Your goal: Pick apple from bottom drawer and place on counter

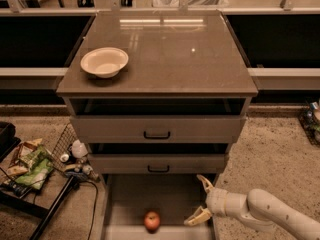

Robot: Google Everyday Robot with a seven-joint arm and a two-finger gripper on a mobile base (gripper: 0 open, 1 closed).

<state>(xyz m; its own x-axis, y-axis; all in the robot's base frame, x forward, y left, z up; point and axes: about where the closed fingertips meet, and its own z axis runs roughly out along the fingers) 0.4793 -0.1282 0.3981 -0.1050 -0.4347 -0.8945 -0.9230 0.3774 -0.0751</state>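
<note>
Apple: red-orange, lying on the floor of the bottom drawer, close to its front edge and about midway across; nothing is touching it.
Floor: speckled beige, spreading out on both sides of the cabinet.
Counter: glossy grey-brown top slab of the cabinet, with lights reflected near its back edge.
Upper drawers: top drawer and middle drawer each have a black handle, and both look slightly pulled out, with a dark gap above each front.
Bottom drawer: pulled far out toward me, a wide shallow tray with a plain flat floor.
Arm: pale, reaching in from the lower right and pointing left across the drawer's right side.
Clutter: packets, small bottles and a wire basket on the floor to the cabinet's left.
Bowl: cream, upright, at the counter's front left corner.
Gripper: over the right part of the bottom drawer, just beside the apple but apart from it; its jaws are spread wide, facing the fruit and holding nothing.
</note>
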